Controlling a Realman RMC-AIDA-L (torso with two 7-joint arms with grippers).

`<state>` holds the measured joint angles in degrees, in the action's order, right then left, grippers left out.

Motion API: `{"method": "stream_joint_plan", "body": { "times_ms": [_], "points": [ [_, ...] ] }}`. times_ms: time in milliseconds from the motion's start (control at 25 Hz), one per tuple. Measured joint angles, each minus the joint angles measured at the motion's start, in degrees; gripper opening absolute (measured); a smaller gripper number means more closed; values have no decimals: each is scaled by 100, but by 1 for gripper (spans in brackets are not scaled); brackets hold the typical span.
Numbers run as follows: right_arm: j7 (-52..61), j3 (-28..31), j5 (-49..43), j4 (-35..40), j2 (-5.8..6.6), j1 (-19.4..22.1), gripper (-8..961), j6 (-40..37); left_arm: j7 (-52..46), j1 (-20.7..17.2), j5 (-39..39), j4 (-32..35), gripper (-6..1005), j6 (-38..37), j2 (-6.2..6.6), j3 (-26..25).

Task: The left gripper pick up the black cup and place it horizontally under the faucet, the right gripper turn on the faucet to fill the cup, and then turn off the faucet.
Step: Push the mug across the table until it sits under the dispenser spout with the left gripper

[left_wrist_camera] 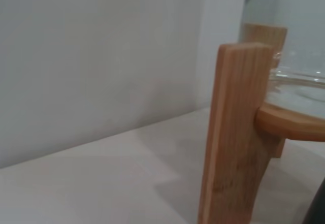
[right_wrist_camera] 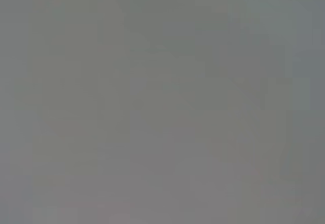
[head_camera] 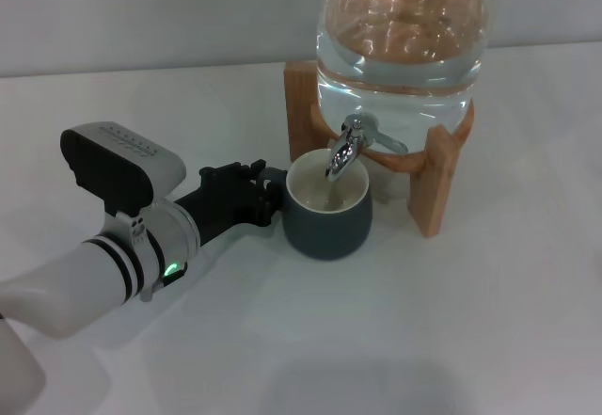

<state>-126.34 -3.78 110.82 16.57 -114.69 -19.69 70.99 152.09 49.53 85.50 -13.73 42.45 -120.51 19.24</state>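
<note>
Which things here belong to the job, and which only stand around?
For the job: left gripper at the black cup; the cup stands under the faucet.

Not handled: glass water jar; wooden stand; white table. The right gripper is not in view.

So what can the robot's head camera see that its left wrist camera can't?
Only the head view shows the left hand at the squat dark charcoal cup, standing upright under the shiny chrome faucet. Both views show the pale wall behind the stand. Both show the wooden stand, the clear glass water jar and the white table.
</note>
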Motion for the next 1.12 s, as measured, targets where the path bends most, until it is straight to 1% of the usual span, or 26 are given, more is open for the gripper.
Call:
{"method": "stream_joint_plan", "body": {
  "times_ms": [440, 1120],
  "points": [
    [-4, 0, 0, -13, 0, 6, 841, 4, -7, -34, -165, 11, 369, 0, 9, 0],
    [-5, 0, 0, -11, 0, 19, 842, -7, -17, 13, -176, -62, 369, 36, 11, 0]
  ]
}}
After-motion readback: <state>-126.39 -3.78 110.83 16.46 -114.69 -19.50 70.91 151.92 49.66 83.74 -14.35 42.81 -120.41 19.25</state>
